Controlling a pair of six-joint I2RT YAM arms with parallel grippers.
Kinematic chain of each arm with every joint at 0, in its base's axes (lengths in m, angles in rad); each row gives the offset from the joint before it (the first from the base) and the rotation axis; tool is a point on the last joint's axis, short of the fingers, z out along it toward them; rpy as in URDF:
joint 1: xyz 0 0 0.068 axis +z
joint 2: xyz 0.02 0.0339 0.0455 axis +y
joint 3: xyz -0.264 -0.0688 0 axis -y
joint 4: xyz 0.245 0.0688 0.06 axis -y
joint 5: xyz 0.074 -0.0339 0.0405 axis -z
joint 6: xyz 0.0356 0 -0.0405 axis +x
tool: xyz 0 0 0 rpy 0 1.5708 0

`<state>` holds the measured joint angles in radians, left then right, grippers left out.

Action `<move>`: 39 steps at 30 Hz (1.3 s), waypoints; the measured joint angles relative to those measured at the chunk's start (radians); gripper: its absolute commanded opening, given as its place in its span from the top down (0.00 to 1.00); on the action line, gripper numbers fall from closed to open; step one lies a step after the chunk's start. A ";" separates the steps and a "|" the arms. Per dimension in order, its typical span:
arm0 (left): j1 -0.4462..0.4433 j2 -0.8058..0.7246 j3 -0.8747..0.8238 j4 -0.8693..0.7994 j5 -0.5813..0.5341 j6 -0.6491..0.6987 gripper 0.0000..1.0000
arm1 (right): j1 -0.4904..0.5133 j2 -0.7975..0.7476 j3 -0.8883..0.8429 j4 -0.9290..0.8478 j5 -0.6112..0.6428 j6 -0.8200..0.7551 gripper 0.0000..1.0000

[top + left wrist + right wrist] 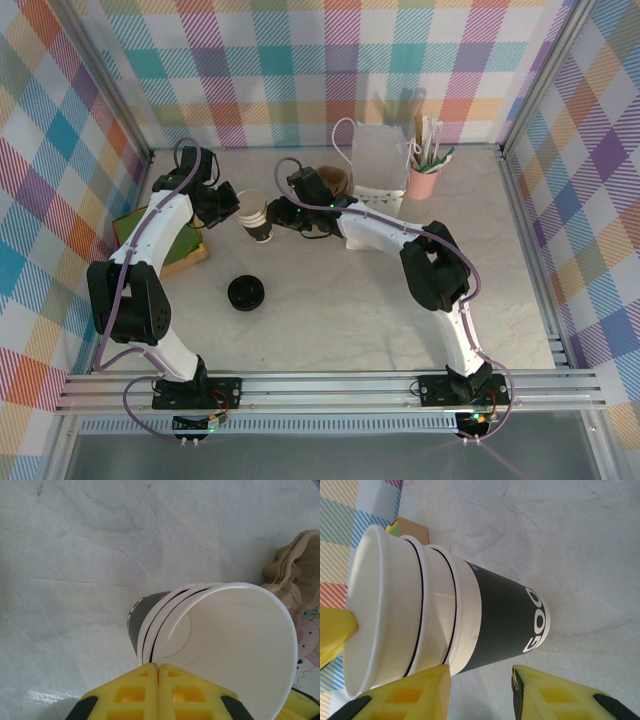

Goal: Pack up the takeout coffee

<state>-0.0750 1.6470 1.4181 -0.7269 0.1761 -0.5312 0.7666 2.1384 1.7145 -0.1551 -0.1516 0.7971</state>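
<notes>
Left wrist view: left gripper (pixel 158 672) pinched shut at nested paper cups (pixel 225 640) rim; right gripper (pixel 481 677), jaws parted alongside, should first steady the dark outer cup (pixel 500 620).

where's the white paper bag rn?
Top view: the white paper bag stands at the far edge of the table, right of centre, with the pink straw cup just right of it.
</notes>
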 measured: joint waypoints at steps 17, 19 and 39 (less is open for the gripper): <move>0.000 -0.001 0.046 -0.032 -0.022 0.004 1.00 | -0.023 -0.054 -0.126 0.180 -0.097 0.068 0.62; 0.000 -0.001 0.046 -0.033 -0.023 0.004 1.00 | -0.028 -0.054 -0.126 0.208 -0.117 0.088 0.63; 0.000 -0.002 0.046 -0.032 -0.019 0.004 1.00 | -0.048 -0.001 -0.059 0.270 -0.199 0.167 0.64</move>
<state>-0.0750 1.6455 1.4639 -0.7593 0.1574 -0.5270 0.7181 2.1372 1.6558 0.1150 -0.3508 0.9646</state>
